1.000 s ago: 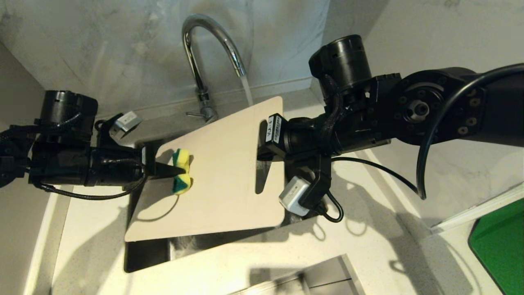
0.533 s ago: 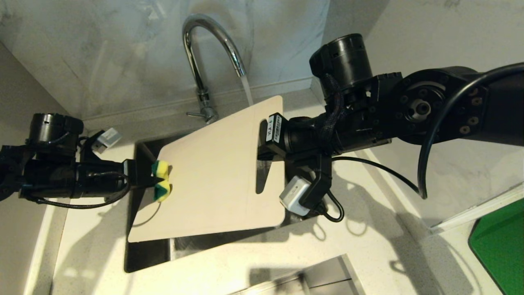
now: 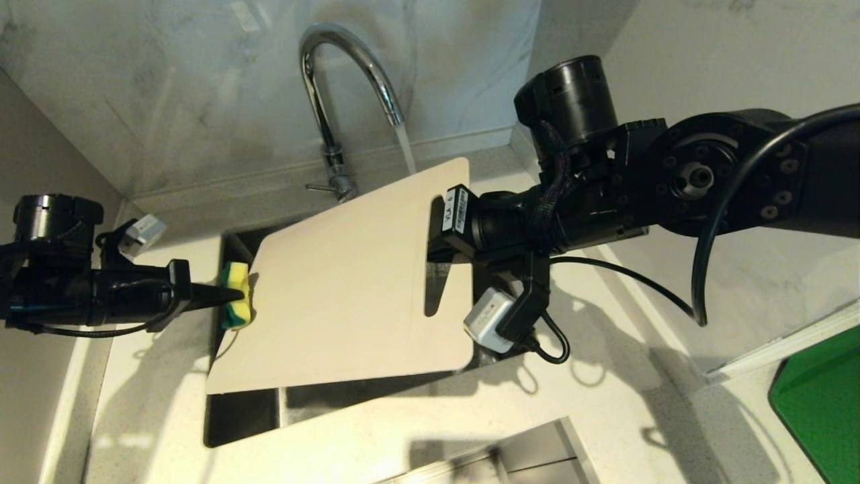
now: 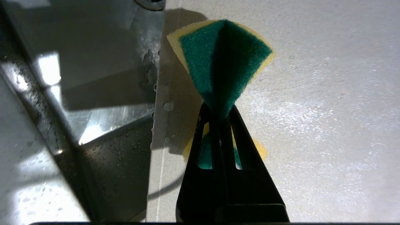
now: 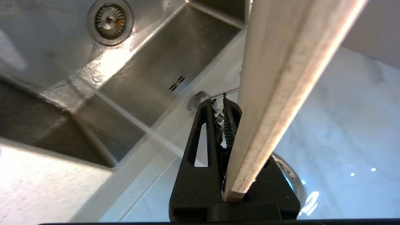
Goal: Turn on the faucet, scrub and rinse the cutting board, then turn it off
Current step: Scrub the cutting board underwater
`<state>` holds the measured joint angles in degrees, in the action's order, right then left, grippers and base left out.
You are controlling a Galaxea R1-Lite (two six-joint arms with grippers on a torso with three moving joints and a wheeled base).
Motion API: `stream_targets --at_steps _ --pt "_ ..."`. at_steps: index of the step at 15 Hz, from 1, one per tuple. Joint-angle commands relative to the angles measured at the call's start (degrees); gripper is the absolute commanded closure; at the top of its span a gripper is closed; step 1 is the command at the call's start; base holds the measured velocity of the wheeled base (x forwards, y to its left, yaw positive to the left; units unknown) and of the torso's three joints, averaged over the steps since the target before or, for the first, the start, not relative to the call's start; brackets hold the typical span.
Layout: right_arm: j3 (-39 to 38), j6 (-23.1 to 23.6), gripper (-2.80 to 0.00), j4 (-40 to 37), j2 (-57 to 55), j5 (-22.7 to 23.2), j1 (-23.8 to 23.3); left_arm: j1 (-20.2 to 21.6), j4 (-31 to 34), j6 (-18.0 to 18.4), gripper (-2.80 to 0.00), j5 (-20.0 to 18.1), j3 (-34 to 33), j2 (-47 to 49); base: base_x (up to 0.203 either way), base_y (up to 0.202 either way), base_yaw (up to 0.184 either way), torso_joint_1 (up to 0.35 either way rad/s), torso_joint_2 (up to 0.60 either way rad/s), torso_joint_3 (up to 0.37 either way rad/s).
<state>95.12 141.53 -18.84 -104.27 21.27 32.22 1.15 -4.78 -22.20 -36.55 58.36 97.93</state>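
Cutting board (image 3: 349,282) hung tilted over steel sink (image 3: 242,417), set in pale speckled counter (image 3: 416,430) beneath marble wall (green mat (image 3: 823,403) at far right). Faucet (image 3: 336,87) ran, stream falling behind board's top edge into sink. Right gripper (image 3: 437,235) clamped board's slotted end. Left gripper (image 3: 232,294) pinched yellow-green sponge (image 3: 236,304), pressed at board's left edge. Sponge had slid from mid-board leftward to that edge within last second.
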Motion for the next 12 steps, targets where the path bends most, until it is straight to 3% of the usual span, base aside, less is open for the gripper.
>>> stream_targets --at_steps 1,6,12 --pt "-0.38 0.85 0.0 -0.14 -0.06 0.08 -0.59 -0.52 -0.48 -1.38 0.0 -0.19 1.31 0.26 0.0 0.0 0.0 0.0 0.0 0.0" --pt "-2.0 1.03 0.0 0.08 -0.33 0.0 -0.79 -0.62 0.2 -6.07 0.0 -0.45 6.77 -1.23 0.0 0.0 0.0 0.0 0.0 0.0" --pt "-3.54 0.94 0.0 0.48 -1.47 -1.5 -1.37 -1.68 2.23 -6.45 0.0 -0.54 6.59 -3.44 0.0 0.0 0.0 0.0 0.0 0.0"
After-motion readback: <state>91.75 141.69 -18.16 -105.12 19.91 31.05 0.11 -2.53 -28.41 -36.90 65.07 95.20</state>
